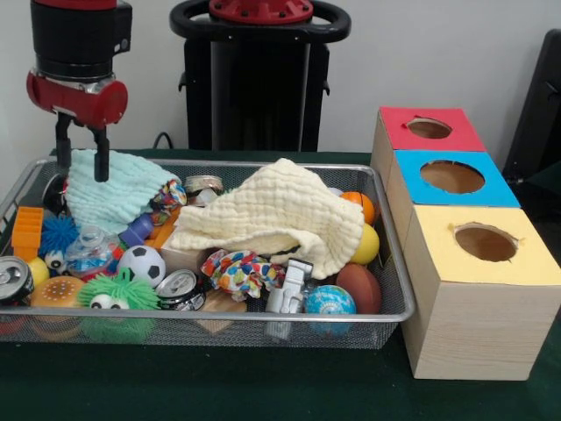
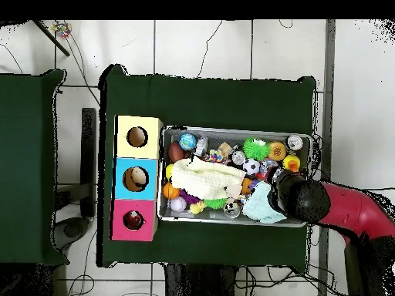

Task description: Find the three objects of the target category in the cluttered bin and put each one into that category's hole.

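The bin (image 1: 394, 282) of silver wire mesh is full of toys, balls, cans and cloths; it also shows in the overhead view (image 2: 235, 129). My gripper (image 1: 81, 160) hangs over the bin's far left corner in the front view. It is open, its two black fingers (image 1: 102, 154) straddling the top edge of a light blue cloth (image 1: 118, 191). In the overhead view the arm's head (image 2: 298, 197) hides the gripper, beside the blue cloth (image 2: 261, 209). The hole (image 1: 429, 128) in the red-topped box lies right of the bin, but left of it in the overhead view (image 2: 133, 220).
A cream cloth (image 1: 280, 215) covers the bin's middle. Around it lie a soccer ball (image 1: 141, 264), a green fuzzy toy (image 1: 117, 296), soda cans (image 1: 180, 288), a globe ball (image 1: 330, 303) and a brown football (image 1: 359, 287). Blue-topped (image 1: 451, 178) and yellow-topped (image 1: 485, 243) boxes stand nearer the camera.
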Robot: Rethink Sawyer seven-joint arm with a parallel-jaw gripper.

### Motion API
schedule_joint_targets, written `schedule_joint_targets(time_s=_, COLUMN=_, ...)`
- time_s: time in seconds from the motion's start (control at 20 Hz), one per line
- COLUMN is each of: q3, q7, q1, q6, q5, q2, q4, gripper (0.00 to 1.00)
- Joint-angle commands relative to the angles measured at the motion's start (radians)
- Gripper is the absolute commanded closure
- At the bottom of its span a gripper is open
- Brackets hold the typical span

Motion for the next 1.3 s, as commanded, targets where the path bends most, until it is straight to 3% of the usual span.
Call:
schedule_joint_targets(time_s=0.05, q3=0.126, q7=-0.275, q1=-0.066, q6=0.001, q5=-0.102, q2=-0.025, q4=0.057, gripper=0.00)
schedule_joint_targets(time_s=0.3, q3=0.131, q7=-0.217, q1=-0.062, q6=0.034, q5=-0.110, q2=0.019, q4=0.029, gripper=0.00)
schedule_joint_targets(time_s=0.45, q3=0.096, q7=-0.160, q1=-0.042, q6=-0.007, q5=-0.151, q2=0.051, q4=0.006, gripper=0.00)
schedule_joint_targets(time_s=0.95, q3=0.084, q7=-0.070, q1=-0.046, q6=-0.145, q5=-0.209, q2=0.136, q4=0.014, gripper=0.00)
schedule_joint_targets(time_s=1.3, q3=0.048, q7=-0.059, q1=-0.041, q6=-0.208, q5=-0.284, q2=0.194, q4=-0.052, gripper=0.00)
